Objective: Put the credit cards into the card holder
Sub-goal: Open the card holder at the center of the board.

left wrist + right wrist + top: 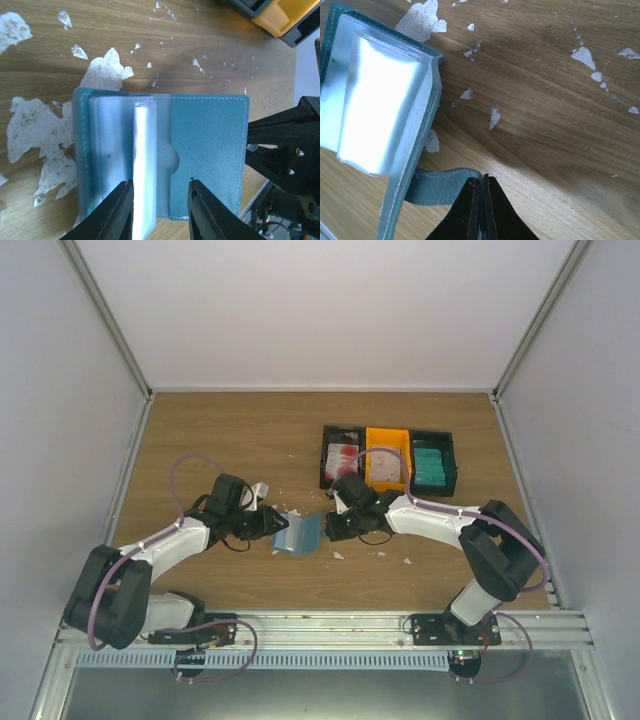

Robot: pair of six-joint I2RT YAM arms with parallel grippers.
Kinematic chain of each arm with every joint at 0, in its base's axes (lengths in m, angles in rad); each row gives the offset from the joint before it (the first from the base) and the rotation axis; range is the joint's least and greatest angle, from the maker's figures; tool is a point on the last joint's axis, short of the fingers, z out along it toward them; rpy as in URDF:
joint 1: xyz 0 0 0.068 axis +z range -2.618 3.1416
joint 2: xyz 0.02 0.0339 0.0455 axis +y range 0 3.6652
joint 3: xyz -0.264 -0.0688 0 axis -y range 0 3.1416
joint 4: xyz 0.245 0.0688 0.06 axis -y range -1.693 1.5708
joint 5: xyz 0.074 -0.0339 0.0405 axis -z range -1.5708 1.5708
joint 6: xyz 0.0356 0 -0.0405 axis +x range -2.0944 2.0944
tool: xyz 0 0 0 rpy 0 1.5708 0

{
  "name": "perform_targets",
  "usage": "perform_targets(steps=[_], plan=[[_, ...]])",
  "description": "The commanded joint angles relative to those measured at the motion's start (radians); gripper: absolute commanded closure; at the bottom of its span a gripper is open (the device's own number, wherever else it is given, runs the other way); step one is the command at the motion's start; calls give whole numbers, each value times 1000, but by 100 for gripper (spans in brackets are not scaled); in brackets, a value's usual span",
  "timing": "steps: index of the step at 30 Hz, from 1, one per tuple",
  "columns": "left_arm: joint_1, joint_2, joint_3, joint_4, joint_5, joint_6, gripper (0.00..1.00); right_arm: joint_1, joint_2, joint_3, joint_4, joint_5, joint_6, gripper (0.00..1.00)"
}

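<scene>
One card holder (300, 532) lies open mid-worktop (230, 440), nearer the near edge. The right jaws are clamped on its edge, which the right wrist view shows. The left jaws stand parted astride one white card (145, 150) inside it, seen only from the left wrist. Toward the far edge, right of centre: three trays, each holding a card stack (430, 468).

The top external camera sits high behind the near edge and looks steeply down, taking in the whole wooden surface (220, 440) from afar. Each wrist camera rides just behind its own tool, the left tool (160, 184) and the right tool (482, 179), peering close at the wood from opposite sides. All three views share the open card holder (299, 533).
</scene>
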Motion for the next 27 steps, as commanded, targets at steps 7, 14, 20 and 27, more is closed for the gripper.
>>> perform_targets(steps=[7,14,20,27], plan=[[-22,92,-11,127,71,1,73,-10,16,-6,7,34,-18,100],[-33,158,-11,109,34,-19,50,-10,34,-24,16,56,-15,100],[-58,186,-2,158,79,-27,60,-10,60,-31,22,86,-18,99],[-100,206,9,265,192,-35,65,-10,68,-36,28,115,-15,99]])
